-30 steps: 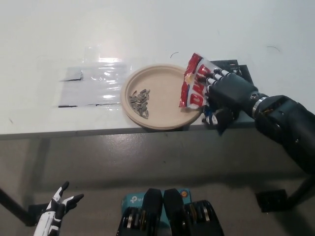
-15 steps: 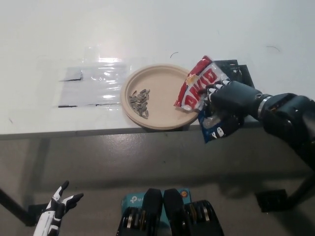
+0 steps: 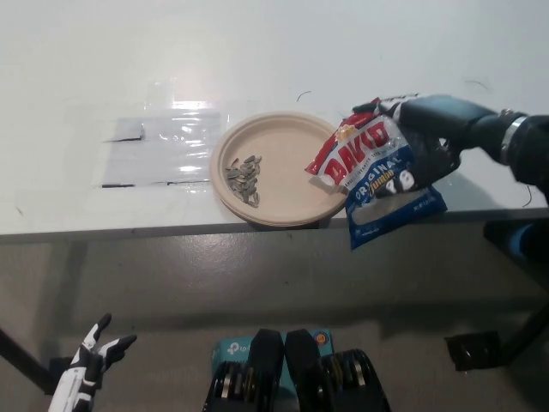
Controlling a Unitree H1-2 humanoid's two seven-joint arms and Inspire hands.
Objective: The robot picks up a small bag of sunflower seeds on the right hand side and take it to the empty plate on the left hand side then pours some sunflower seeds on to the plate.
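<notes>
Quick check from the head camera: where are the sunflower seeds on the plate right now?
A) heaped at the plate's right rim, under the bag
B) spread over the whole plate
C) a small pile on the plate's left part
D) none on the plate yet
C: the seeds lie in a small cluster on the left part of the plate; the rest of it is bare.

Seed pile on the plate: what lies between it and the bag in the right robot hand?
Head view: only bare plate floor separates the seed pile from the bag held by the right robot hand.
</notes>
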